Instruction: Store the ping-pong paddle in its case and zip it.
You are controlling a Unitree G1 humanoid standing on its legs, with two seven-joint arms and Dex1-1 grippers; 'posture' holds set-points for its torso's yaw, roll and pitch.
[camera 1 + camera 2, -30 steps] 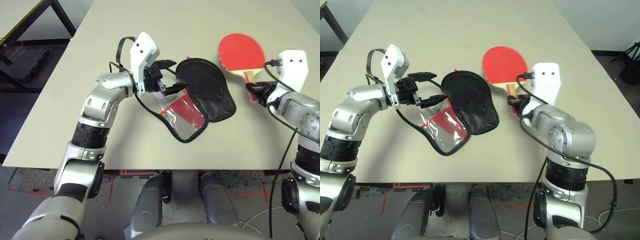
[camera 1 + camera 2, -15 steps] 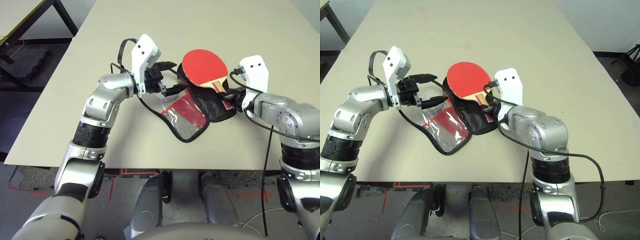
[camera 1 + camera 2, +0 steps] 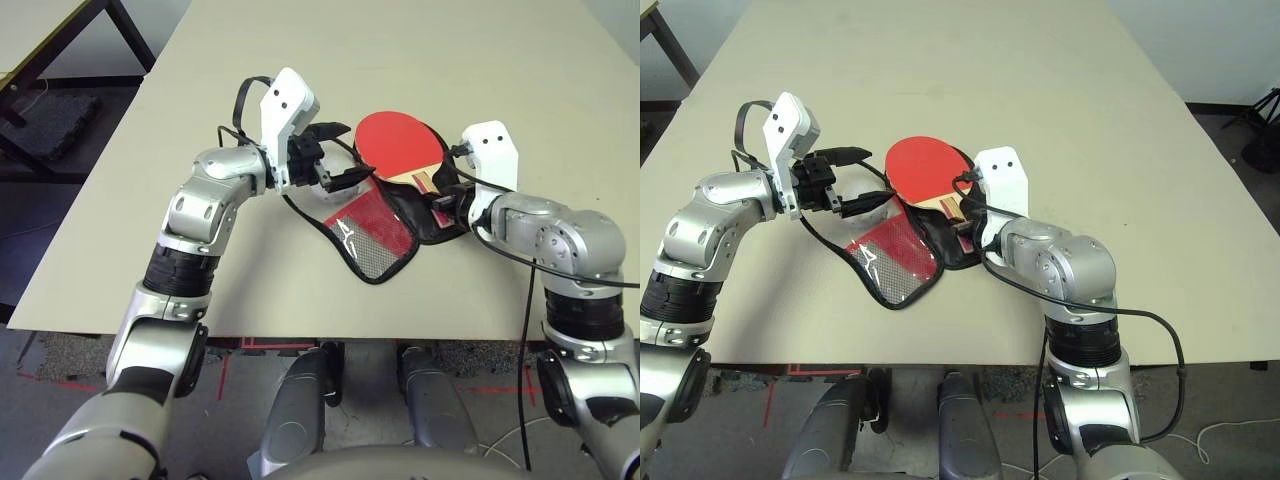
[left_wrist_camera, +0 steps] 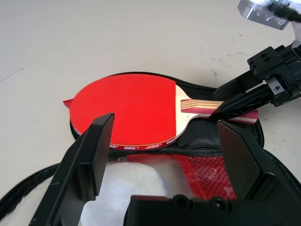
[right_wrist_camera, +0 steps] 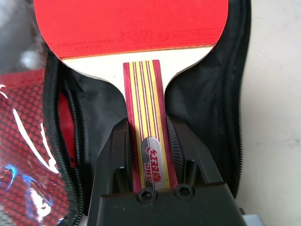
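Note:
The case (image 3: 443, 219) lies unzipped on the table, black lining up, its red mesh flap (image 3: 366, 227) folded toward me. The ping-pong paddle (image 3: 398, 143) lies with its red face over the far part of the lining (image 5: 207, 94). My right gripper (image 5: 146, 126) is shut on the striped wooden handle (image 5: 144, 108), over the right end of the case. My left gripper (image 3: 340, 173) stands open at the case's left rim, its fingers (image 4: 96, 153) spread wide above the flap, apart from the paddle (image 4: 127, 110).
A whitish fuzzy ball (image 3: 856, 196) sits by the left gripper at the case's left side. The pale table (image 3: 300, 60) has free room behind and to both sides. Its front edge runs close below the case. A dark frame (image 3: 60, 40) stands off the table's left.
My right arm has carried the paddle leftward from right of the case onto the open lining. The left arm has stayed where it was.

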